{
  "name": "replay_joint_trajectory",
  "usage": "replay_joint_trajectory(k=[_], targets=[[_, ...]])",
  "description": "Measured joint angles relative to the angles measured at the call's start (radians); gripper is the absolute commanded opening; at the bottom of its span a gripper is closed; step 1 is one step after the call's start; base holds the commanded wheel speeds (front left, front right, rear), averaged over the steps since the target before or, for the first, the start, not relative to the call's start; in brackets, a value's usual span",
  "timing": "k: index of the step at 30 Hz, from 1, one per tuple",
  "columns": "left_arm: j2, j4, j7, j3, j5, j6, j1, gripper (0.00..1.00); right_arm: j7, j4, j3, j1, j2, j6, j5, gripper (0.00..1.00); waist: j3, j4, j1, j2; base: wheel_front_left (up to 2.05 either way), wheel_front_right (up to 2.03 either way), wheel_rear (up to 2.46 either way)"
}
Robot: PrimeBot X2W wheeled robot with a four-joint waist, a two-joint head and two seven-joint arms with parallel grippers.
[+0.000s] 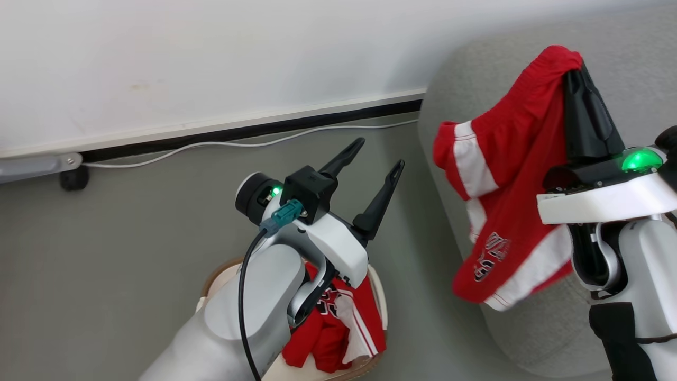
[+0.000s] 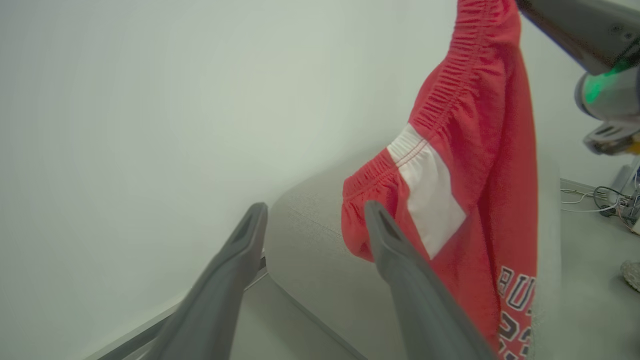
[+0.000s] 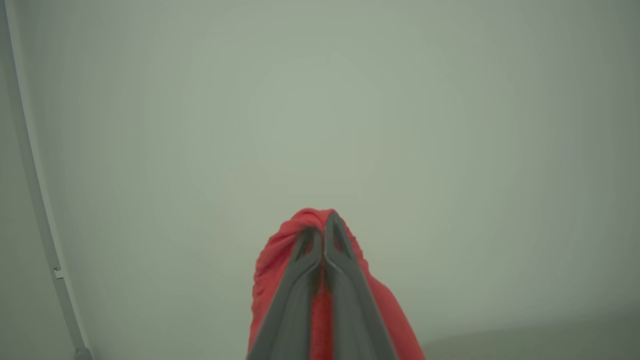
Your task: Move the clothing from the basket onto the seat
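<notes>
Bare floor (image 1: 106,238) between wall (image 1: 211,53) and sofa (image 1: 634,63), red shorts (image 1: 508,174) in midair before the sofa's edge.

Grey floor (image 1: 132,238) carries the basket (image 1: 379,301), the seat (image 1: 465,84) standing near it, and a white cable (image 1: 211,144) running along the wall base past a black caster (image 1: 74,179).

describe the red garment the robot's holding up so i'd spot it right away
Find the grey sofa on the right of the head view. Above its rounded edge hang red shorts with white side stripes, pinched by the right gripper. Unlike the red clothing heaped in the basket, they dangle in mid-air.
</notes>
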State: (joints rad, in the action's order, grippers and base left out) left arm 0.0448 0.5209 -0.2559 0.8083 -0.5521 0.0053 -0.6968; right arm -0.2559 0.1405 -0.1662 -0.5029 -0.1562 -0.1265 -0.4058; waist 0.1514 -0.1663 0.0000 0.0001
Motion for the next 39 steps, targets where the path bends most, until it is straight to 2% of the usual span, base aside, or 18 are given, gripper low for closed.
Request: replay_joint_trajectory(k=[4,12,26,39], targets=[[0.0,0.008,0.0,0.001,0.018,-0.032,0.02,1.0,0.0,-0.016,0.022,0.0,-0.008,0.0,-0.009,0.0,0.001,-0.053,0.0,0.0,0.0,0.0,0.0],[0.0,0.025,0.0,-0.012,0.028,-0.067,0.059,1.0,0.0,-0.034,0.045,-0.002,-0.019,0.0,-0.018,0.0,-0.006,-0.158,0.0,0.0,0.0,0.0,0.0],[-0.001,0.02,0.0,-0.026,0.052,-0.085,0.08,1.0,0.0,-0.055,0.086,-0.009,-0.05,0.0,-0.021,0.0,-0.007,-0.337,0.0,0.0,0.0,0.0,0.0],[0.003,0.009,0.0,0.017,0.069,-0.093,0.067,1.0,0.0,-0.058,0.213,-0.103,-0.145,0.0,-0.009,0.0,0.119,-0.359,0.0001,0.0,0.0,0.0,0.0]])
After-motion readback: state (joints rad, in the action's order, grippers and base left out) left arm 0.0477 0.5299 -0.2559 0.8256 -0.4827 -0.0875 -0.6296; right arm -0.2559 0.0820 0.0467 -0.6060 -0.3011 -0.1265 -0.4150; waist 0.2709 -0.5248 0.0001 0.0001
